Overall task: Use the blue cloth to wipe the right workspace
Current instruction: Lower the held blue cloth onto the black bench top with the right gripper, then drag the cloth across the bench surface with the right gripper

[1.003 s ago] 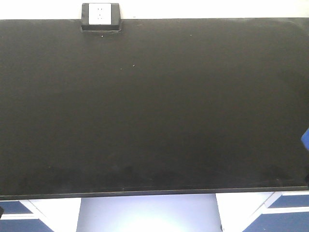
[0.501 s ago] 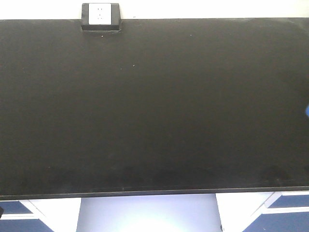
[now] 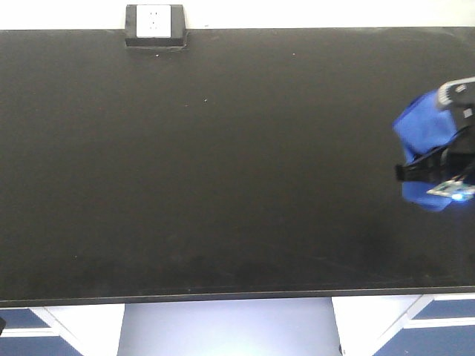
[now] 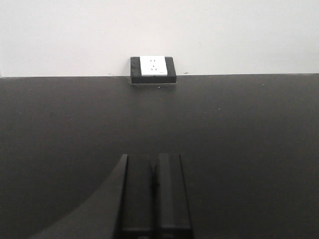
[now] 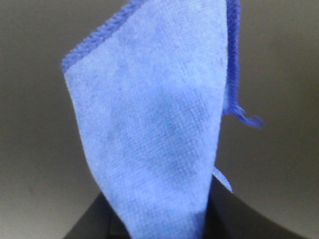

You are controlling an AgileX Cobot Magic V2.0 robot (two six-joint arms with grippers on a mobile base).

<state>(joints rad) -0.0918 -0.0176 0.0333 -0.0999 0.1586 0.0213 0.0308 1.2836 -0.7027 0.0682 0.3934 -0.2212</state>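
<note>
Half a second before, only a sliver of blue showed at the right edge of the front view; since then my right tool [image 3: 447, 162] had swung in over the surface [image 3: 223, 185], carrying the blue cloth [image 3: 420, 133] with it. That tool was clamped on the cloth: in the right wrist view the fabric rose out from between the dark fingers at the bottom of the frame. The cloth was at the far right of the surface, about midway between front and back, and I could not tell whether it was touching the black top. Nearly all of the surface lay to the cloth's left, so I judged the wipe would have to run leftward. The cloth's long axis ran straight out from the tool, narrow at the grip and broadening to a hemmed edge at the far end. My left tool [image 4: 154, 199] was pressed shut on nothing, facing the socket box [image 4: 153, 68], well apart from the cloth.
</note>
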